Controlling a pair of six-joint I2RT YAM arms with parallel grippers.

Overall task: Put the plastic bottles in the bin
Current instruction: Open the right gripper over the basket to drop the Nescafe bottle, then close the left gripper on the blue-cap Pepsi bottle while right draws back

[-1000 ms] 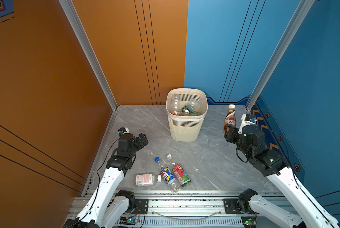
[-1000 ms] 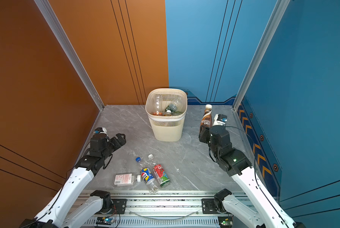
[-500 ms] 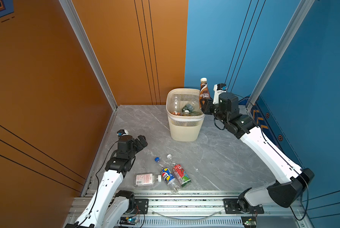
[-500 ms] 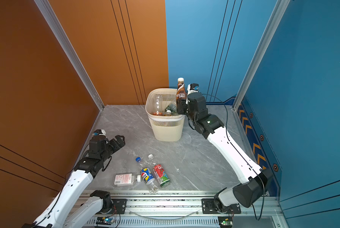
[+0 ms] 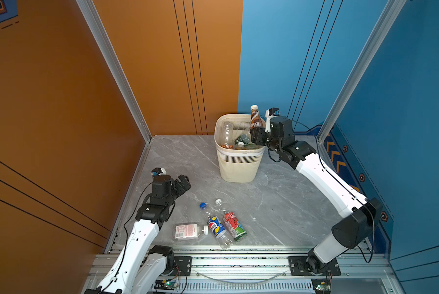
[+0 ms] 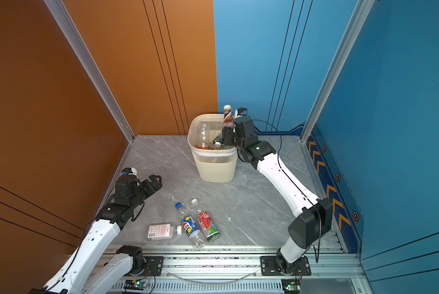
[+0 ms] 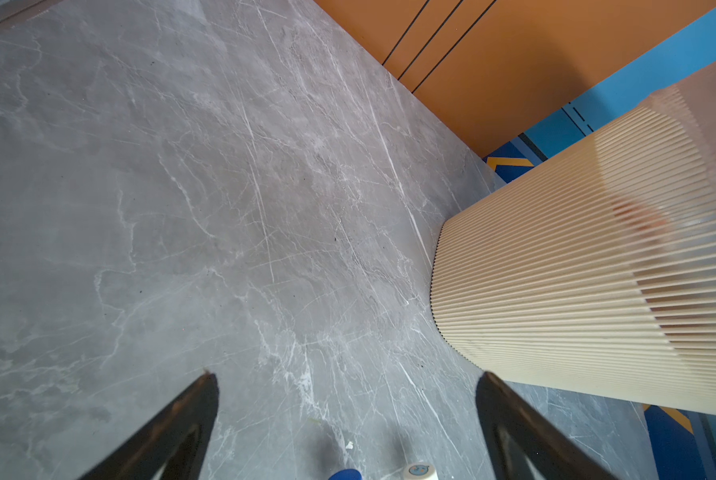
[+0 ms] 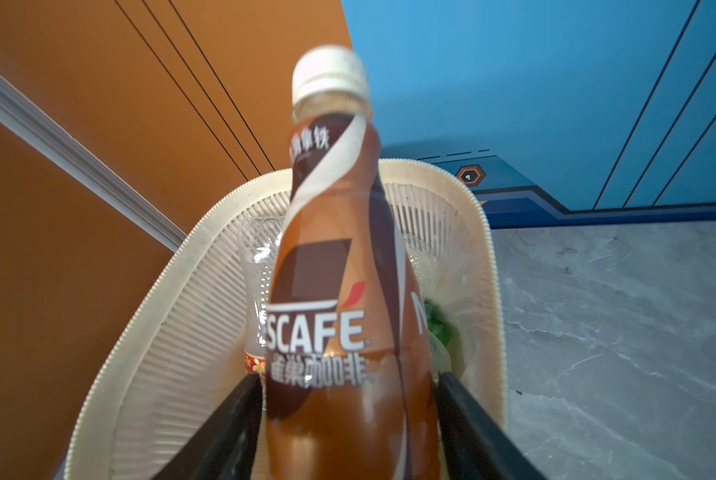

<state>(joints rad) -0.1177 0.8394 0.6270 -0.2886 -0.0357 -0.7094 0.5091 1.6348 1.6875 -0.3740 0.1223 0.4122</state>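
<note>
Three bottles (image 5: 217,227) lie on the surface (image 5: 277,193) my side of the bin (image 5: 238,163), left hand (image 5: 185,183) wide open to its left, brown bottle (image 5: 255,122) upright over the bin between the fingers (image 8: 231,424) of my right hand (image 8: 348,386), gripped or loose, I can't tell.

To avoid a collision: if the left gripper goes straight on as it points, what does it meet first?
Probably the grey tabletop; the bin stands just beside that line, though depth is unclear.
</note>
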